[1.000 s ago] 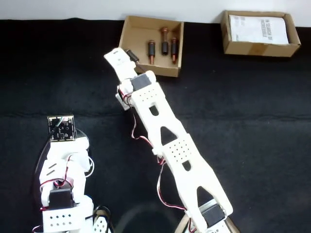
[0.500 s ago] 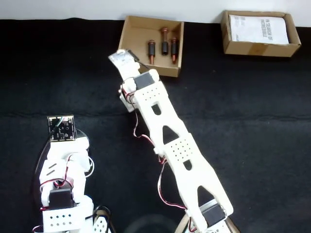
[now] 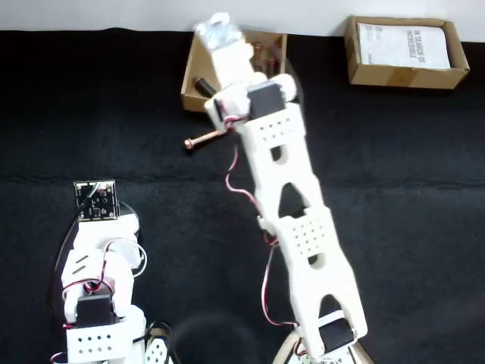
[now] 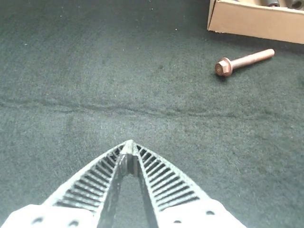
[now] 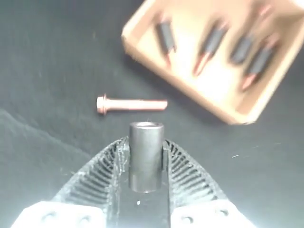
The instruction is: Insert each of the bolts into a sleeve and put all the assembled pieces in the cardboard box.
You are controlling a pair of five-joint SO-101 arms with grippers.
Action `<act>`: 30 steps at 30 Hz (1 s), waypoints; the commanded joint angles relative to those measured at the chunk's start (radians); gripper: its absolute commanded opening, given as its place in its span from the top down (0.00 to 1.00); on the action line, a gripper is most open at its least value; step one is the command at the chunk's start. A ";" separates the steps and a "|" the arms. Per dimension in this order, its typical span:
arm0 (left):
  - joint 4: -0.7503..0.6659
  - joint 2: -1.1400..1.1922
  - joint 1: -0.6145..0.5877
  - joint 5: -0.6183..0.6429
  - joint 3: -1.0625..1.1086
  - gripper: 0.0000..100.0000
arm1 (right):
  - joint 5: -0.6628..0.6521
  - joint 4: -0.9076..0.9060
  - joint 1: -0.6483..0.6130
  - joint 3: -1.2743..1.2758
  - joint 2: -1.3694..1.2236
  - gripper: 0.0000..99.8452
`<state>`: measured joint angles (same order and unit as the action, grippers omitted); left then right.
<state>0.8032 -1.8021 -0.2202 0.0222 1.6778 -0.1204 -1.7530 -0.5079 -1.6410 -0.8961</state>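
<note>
At the near left the left arm sits low, its tool (image 4: 129,146) pressed together with nothing in it, above the black counter (image 3: 394,189). Farther out, a copper-coloured bolt (image 3: 204,139) lies bare on the cloth, just in front of the cardboard box (image 3: 189,74) and apart from it. The right arm stretches out toward that box, and its tool (image 5: 146,142) pinches a dark sleeve (image 5: 146,166), whose open end points away from the wrist toward the loose bolt. Inside the box lie four bolts with sleeves already on them (image 5: 209,45), side by side. Off at the far right stands a second box (image 3: 402,76) with a printed sheet in it.
</note>
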 commanded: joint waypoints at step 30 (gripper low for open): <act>0.410 0.030 0.041 0.143 -0.334 0.99 | -0.008 -0.010 0.306 1.314 1.733 0.99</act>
<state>1.2068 -1.8006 -0.2156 0.1603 1.4047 -0.1204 -1.7530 -0.2394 -0.5608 0.6322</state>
